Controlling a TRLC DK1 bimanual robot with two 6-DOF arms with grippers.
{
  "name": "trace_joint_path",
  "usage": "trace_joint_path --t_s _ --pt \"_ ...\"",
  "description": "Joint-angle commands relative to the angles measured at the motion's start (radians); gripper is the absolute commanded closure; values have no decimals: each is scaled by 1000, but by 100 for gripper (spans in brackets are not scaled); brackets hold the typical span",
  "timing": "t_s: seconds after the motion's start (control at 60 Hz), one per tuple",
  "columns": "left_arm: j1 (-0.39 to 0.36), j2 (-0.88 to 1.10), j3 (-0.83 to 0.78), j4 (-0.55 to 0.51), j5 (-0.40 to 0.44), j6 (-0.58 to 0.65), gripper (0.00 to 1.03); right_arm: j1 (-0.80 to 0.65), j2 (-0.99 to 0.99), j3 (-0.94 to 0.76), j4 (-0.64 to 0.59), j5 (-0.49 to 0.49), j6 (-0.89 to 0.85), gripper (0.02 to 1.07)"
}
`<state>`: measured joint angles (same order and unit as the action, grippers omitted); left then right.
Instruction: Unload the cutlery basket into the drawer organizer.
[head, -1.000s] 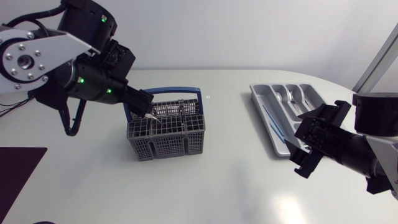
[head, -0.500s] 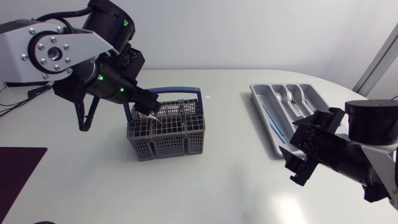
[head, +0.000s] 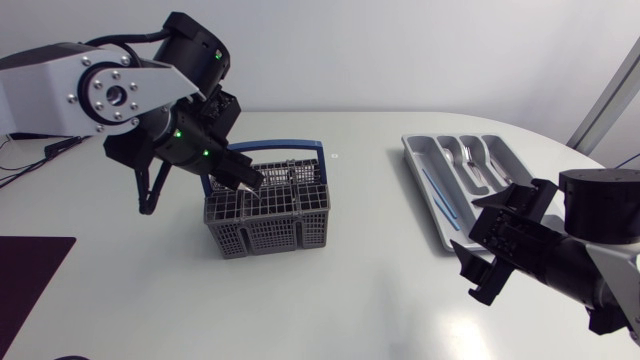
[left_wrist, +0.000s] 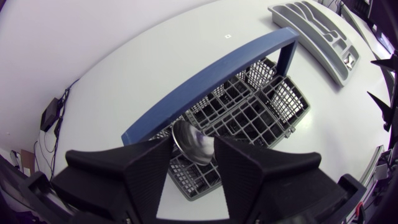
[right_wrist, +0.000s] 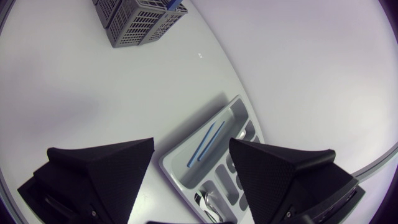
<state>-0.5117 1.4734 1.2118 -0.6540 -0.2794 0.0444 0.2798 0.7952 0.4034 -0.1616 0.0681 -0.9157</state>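
- Spoon (left_wrist: 194, 143): only the shiny bowl shows, standing over the grid cells of the basket (head: 268, 228). The handle is hidden behind the fingers, so the long axis cannot be told.
- Left gripper (left_wrist: 193, 140): jaws narrow, one finger on each side of the spoon bowl and touching it. In the head view the gripper sits right over the basket's top at its left end, and the spoon cannot be made out there.
- Basket: grey mesh, upright, long axis running across the table. The blue handle (left_wrist: 211, 81) arches along its length. What is in the cells is hard to make out.
- Drawer organizer (head: 413, 156): well apart from the basket, to its right, long axis pointing away from the table's front edge.
- Two thin blue sticks (head: 438, 192): lie lengthwise in the organizer's long compartment, the one nearest the basket.
- Metal cutlery (head: 470, 160): lies in the middle compartments, a spoon and a fork among the pieces.
- Right gripper (right_wrist: 191, 143): jaws wide apart, holding nothing, past the organizer's near end on the side away from the basket. The arm is cut off at the edge.
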Motion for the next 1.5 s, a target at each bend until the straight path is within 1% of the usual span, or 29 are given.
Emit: trace_joint_path --t_s 0.0,0.117,0.367,0.483,0.817,1.017,1.25,1.483 --pt "1 24 17 -9 -12 -26 69 6 -10 -32 -16 1 6 20" --pt "-1 39 23 -7 -15 -23 78 6 -14 -40 -18 1 -5 20" --pt "-19 56 22 4 -29 -21 88 6 -30 -51 -33 1 -15 20" --pt "-27 53 23 7 -30 -20 91 6 -31 -52 -35 1 -17 20" --pt "-60 8 25 7 -66 11 92 7 -30 -55 -35 1 -20 20" --pt "-60 -24 29 7 -90 29 92 12 -30 -55 -35 1 -20 20" --pt "-48 -65 25 7 -98 48 92 22 -21 -51 -32 2 -20 20" --pt "-54 -82 22 5 -99 55 91 45 -10 -46 -29 16 -12 20"
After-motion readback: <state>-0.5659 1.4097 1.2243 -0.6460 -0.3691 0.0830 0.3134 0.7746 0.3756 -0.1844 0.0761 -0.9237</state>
